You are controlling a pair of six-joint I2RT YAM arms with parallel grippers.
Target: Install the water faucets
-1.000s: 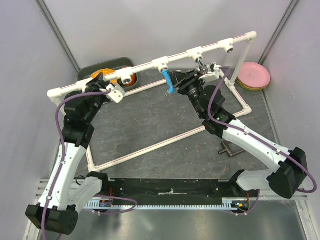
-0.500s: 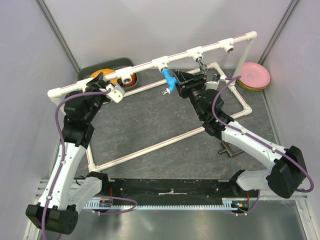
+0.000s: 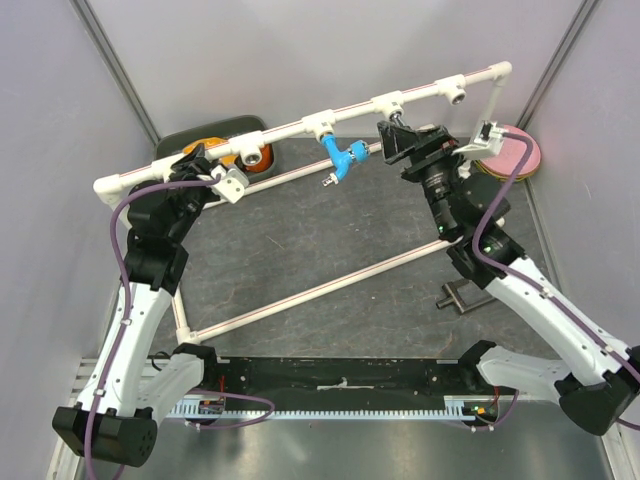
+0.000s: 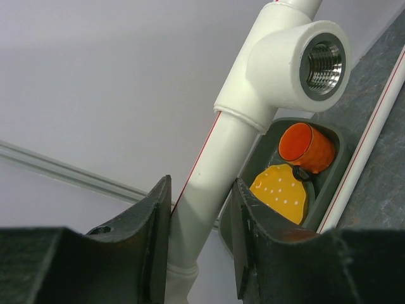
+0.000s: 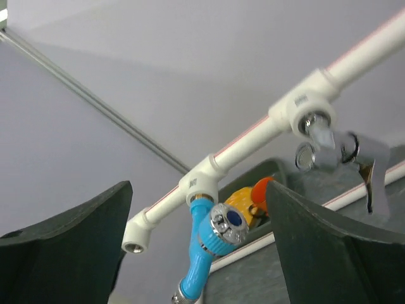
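The blue water faucet [image 3: 345, 158] [image 5: 214, 244] hangs screwed into a tee of the raised white pipe [image 3: 290, 130], knob facing the right wrist camera. A chrome water faucet [image 5: 316, 134], blurred, hangs from the tee to its right. My right gripper [image 3: 440, 137] [image 5: 199, 190] stands wide open to the right of the blue one, touching nothing. My left gripper [image 3: 205, 167] [image 4: 201, 209] is shut on the white pipe [image 4: 209, 171] just below a tee socket [image 4: 324, 62] with no faucet in it.
A dark tray [image 3: 180, 145] holding an orange cup [image 4: 308, 147] and a yellow piece sits behind the frame. Pink plates [image 3: 515, 150] lie at the back right. A small metal clamp [image 3: 462, 297] rests on the mat. The frame's lower pipes [image 3: 330, 285] cross the dark mat.
My right gripper has opened wide and drawn back to the right, away from the blue faucet. The blue faucet has turned on its tee. The left arm has not moved.
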